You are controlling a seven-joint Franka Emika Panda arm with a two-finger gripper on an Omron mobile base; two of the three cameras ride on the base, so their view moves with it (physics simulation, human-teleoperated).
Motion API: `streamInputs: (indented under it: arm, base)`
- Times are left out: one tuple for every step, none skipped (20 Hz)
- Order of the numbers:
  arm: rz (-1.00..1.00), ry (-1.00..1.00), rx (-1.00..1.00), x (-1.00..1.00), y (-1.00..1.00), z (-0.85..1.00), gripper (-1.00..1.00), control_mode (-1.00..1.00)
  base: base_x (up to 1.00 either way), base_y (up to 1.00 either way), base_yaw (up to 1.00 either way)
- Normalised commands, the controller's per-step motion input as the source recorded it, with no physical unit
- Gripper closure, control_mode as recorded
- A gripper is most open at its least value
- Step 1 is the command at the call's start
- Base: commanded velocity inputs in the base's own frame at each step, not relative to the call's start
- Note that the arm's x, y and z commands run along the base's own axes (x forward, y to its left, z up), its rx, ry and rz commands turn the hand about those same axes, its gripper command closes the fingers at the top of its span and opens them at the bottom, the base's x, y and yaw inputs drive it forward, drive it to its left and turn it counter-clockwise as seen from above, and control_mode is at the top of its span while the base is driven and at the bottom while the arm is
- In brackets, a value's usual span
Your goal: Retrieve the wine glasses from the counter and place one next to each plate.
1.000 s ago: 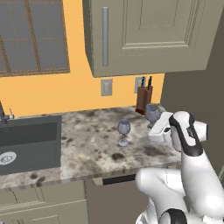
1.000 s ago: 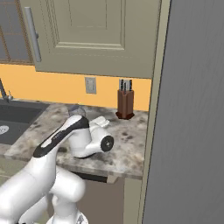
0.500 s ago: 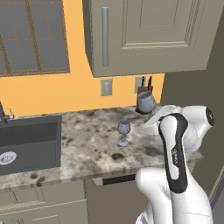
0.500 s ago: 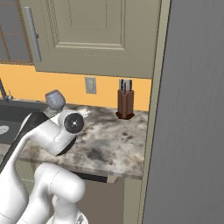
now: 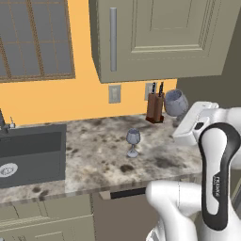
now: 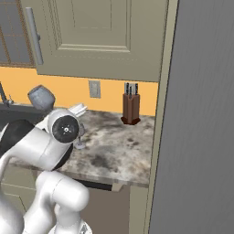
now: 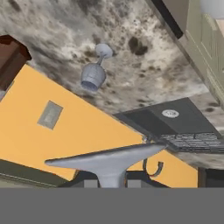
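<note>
Wine glass (image 5: 176, 102) is pinched by the pincer (image 7: 110, 177) above the counter (image 5: 99, 160); 1 other glass (image 5: 133, 141) stands upright there.

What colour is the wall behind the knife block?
Orange-yellow. The wall behind the knife block shows best in the left base view.

Glossy white rounded arm (image 5: 188, 207) links with dark joint bands and small lettering.

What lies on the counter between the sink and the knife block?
In the left base view, one wine glass stands upright on the counter, between the sink and the knife block; otherwise that stretch is bare granite.
</note>
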Motion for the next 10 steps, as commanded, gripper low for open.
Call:
streamInputs:
  arm:
    - [-0.02, -0.08, 0.00, -0.69, 0.01, 0.59, 1.00, -1.00]
    - [-0.07, -0.03, 0.03, -0.68, 0.02, 0.44, 1.00, -1.00]
    - [-0.11, 0.00, 0.05, -0.61, 0.08, 0.33, 1.00, -1.00]
    - [-0.15, -0.03, 0.01, -0.59, 0.24, 0.26, 1.00, -1.00]
    - [-0.19, -0.06, 0.00, -0.51, 0.30, 0.21, 1.00, -1.00]
    - [-0.19, -0.10, 0.00, -0.49, 0.33, 0.23, 1.00, -1.00]
    - [-0.20, -0.12, 0.00, -0.54, 0.29, 0.24, 1.00, -1.00]
    - [-0.19, -0.10, 0.00, -0.49, 0.28, 0.25, 1.00, -1.00]
    - [-0.18, -0.10, 0.00, -0.55, 0.26, 0.29, 1.00, -1.00]
    - [-0.15, -0.07, 0.00, -0.54, 0.25, 0.42, 1.00, -1.00]
  base:
    - [0.00, 0.00, 0.00]
    - [0.00, 0.00, 0.00]
    - [0.00, 0.00, 0.00]
    - [0.00, 0.00, 0.00]
    - [0.00, 0.00, 0.00]
    - [0.00, 0.00, 0.00]
    - [0.00, 0.00, 0.00]
    - [0.00, 0.00, 0.00]
    - [0.00, 0.00, 0.00]
    - [0.00, 0.00, 0.00]
